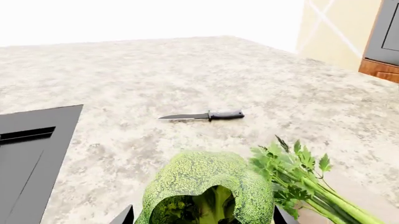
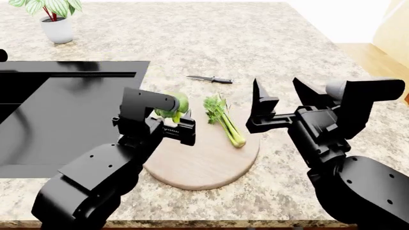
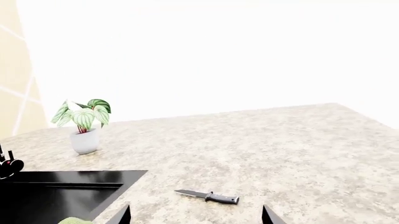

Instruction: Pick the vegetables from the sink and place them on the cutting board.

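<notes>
L gripper (image 2: 181,125), centre-left of head view, is clamped on the broccoli (image 2: 174,106) over the left edge of the cutting board (image 2: 204,165). Celery (image 2: 225,120) lies on the board's upper part. R gripper (image 2: 281,98), centre-right, has jaws spread, empty. Knife (image 2: 211,79) on counter above; sink (image 2: 57,115) far left.

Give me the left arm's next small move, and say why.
Probably lower slightly and open: the left gripper holds the broccoli over the cutting board's edge, the celery already lies on the board, and the right gripper is open and empty.
</notes>
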Controlling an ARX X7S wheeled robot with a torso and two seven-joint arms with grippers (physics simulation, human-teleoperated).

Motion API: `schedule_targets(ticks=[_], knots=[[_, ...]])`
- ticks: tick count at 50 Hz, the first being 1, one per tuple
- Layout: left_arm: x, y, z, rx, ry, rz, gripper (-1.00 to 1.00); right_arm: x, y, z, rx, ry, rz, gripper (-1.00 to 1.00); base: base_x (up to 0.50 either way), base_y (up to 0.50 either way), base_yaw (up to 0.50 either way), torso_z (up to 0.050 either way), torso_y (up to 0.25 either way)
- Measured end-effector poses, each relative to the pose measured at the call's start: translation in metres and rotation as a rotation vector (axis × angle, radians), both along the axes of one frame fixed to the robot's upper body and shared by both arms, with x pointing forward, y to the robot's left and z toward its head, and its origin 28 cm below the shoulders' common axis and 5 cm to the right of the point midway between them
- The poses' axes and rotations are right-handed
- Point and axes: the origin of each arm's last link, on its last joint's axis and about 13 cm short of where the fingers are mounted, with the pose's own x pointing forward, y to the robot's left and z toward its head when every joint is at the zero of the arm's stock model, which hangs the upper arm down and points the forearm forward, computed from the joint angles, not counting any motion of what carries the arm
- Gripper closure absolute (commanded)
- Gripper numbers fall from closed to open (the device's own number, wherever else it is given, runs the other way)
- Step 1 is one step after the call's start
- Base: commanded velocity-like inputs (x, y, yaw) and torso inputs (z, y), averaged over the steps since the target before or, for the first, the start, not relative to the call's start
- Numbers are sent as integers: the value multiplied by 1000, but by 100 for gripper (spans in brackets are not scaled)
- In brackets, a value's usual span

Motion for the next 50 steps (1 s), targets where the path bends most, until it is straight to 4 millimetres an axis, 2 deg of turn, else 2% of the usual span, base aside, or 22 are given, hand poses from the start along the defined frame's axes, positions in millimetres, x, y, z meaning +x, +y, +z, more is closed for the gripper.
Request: schedule_targets(ticks=[9, 19, 20, 40, 50], knots=[[3, 0, -17, 31, 66, -11, 100, -1, 0, 1, 8, -4, -1, -100, 0, 0, 0, 0, 0], [8, -1, -18, 46, 64, -18, 100, -1, 0, 0, 10, -3, 2, -100, 1, 0, 0, 0, 0], [8, -1, -18, 46, 64, -19, -100, -1, 0, 0, 10, -3, 2, -100, 0, 0, 0, 0, 0], [2, 0, -23, 23, 86, -13, -100, 0, 2, -1, 2, 0, 14, -100, 0, 0, 0, 0, 0], [-16, 6, 1, -12, -61, 38, -100, -1, 3, 0, 6, -7, 15, -100, 0, 0, 0, 0, 0]])
